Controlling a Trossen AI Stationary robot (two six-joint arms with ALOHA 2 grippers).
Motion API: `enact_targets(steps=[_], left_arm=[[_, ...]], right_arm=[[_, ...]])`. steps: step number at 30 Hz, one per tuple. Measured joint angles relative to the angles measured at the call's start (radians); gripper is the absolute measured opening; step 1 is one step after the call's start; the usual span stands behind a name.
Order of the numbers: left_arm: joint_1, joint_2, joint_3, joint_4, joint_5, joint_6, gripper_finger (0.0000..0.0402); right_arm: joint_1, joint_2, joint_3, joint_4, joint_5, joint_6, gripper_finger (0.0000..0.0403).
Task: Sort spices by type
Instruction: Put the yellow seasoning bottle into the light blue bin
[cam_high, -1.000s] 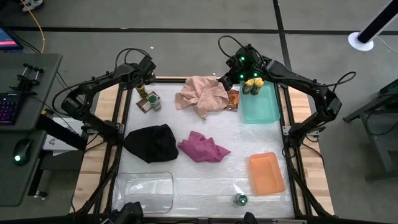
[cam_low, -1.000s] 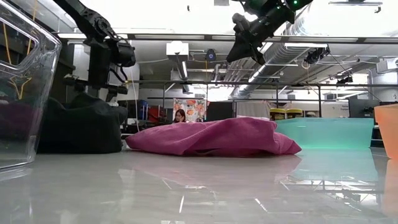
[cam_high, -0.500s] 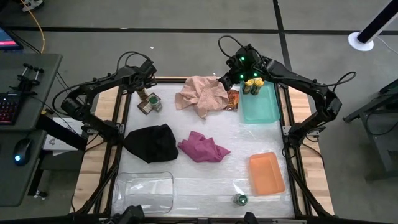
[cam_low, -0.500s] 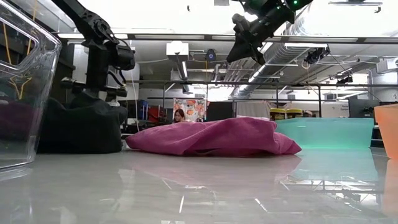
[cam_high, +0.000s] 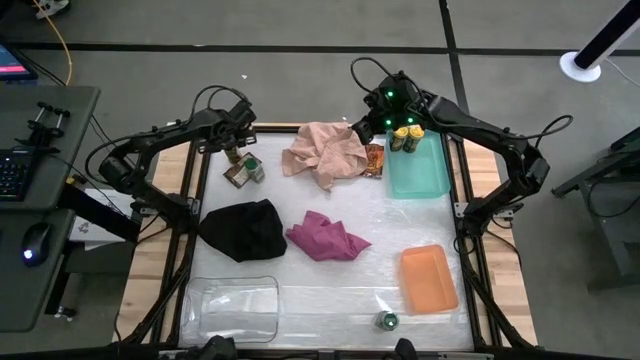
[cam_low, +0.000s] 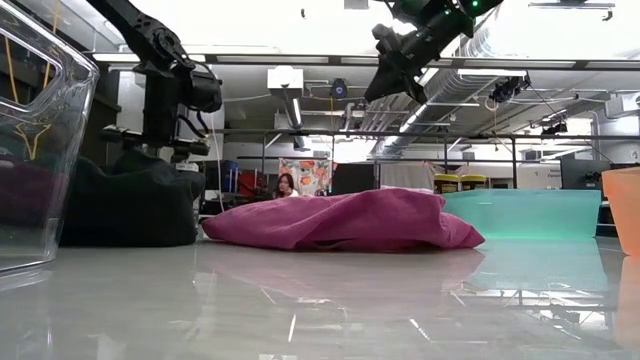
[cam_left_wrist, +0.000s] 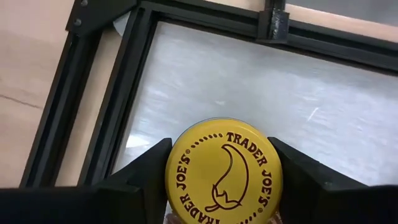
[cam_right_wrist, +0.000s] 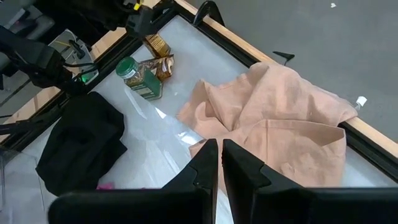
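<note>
My left gripper (cam_high: 237, 152) is over the table's far left corner, shut on a yellow-lidded jar (cam_left_wrist: 224, 173). Beside it stand a green-lidded jar (cam_high: 256, 170) and a foil packet (cam_high: 237, 178), which also show in the right wrist view, the jar (cam_right_wrist: 129, 67) next to the packet (cam_right_wrist: 159, 65). My right gripper (cam_right_wrist: 219, 163) is shut on nothing and hovers high over the pink cloth (cam_high: 325, 152). Two yellow-lidded jars (cam_high: 407, 134) stand in the teal tray (cam_high: 420, 175). An orange-brown packet (cam_high: 375, 158) lies by that tray. Another green-lidded jar (cam_high: 387, 321) stands at the near edge. My left gripper holds the yellow-lidded jar at the rim of its lid (cam_left_wrist: 177, 163), pinched between the two fingers (cam_left_wrist: 144, 177), one on each side. The fingers come from above, pointing down. The jar stands upright in the hold; whether its base is off the table, I cannot tell.
A black cloth (cam_high: 245, 228) and a magenta cloth (cam_high: 325, 238) lie mid-table. The orange tray (cam_high: 430, 278) is near right and the clear tray (cam_high: 235, 305) near left. A black frame (cam_left_wrist: 118, 93) runs round the table. A person sits far behind the table (cam_low: 286, 186).
My left gripper has moved a little toward the near edge and come down onto the group of jars in the far left corner. The green-lidded jar and the packet beside it have shifted slightly toward the right. My right arm has kept still.
</note>
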Motion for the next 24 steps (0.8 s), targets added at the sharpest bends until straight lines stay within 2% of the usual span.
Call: enact_targets(steps=[6, 10, 13, 19, 24], left_arm=[[0.008, -0.055, 0.036, 0.034, -0.010, 0.098, 0.0197], [0.003, -0.102, 0.111, 0.135, -0.017, 0.222, 0.0197], [-0.031, -0.113, 0.185, 0.249, 0.040, 0.334, 0.0197], [-0.192, -0.048, 0.308, 0.386, 0.109, 0.456, 0.0197], [-0.353, 0.089, 0.398, 0.482, 0.188, 0.501, 0.0197]], right_arm=[[-0.022, -0.078, -0.001, 0.012, 0.000, -0.008, 0.0016], [-0.040, -0.151, -0.001, 0.004, 0.002, -0.007, 0.0016], [-0.045, -0.202, -0.001, -0.037, 0.017, -0.005, 0.0016], [-0.045, -0.262, -0.001, -0.229, 0.120, 0.009, 0.0016], [-0.045, -0.273, -0.001, -0.429, 0.204, 0.042, 0.0016]])
